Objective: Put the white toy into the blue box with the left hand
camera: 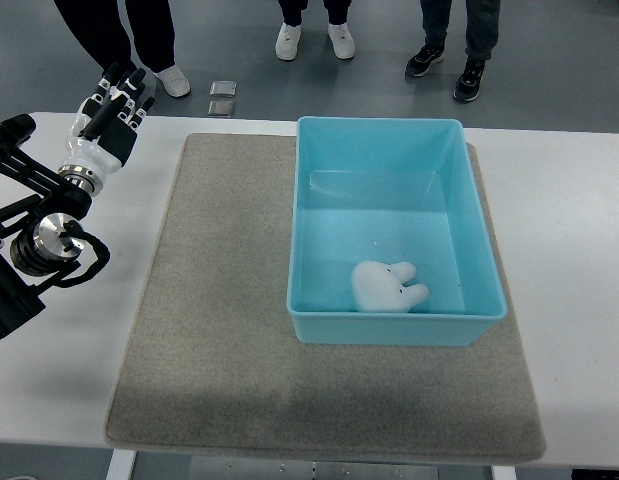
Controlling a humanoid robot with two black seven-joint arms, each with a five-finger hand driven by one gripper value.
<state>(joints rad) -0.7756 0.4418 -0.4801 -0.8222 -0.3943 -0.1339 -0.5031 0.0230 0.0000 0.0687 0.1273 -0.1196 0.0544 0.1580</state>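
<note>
Inside one blue box (395, 150), one white toy (386, 286); left hand (113, 108) empty.

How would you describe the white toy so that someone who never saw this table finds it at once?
On the white table lies a grey mat, and on the mat stands a blue box. Look inside the box, at its floor near the front wall: the white toy lies there. It is the only thing in the box, soft-looking and pale against the blue.
</note>
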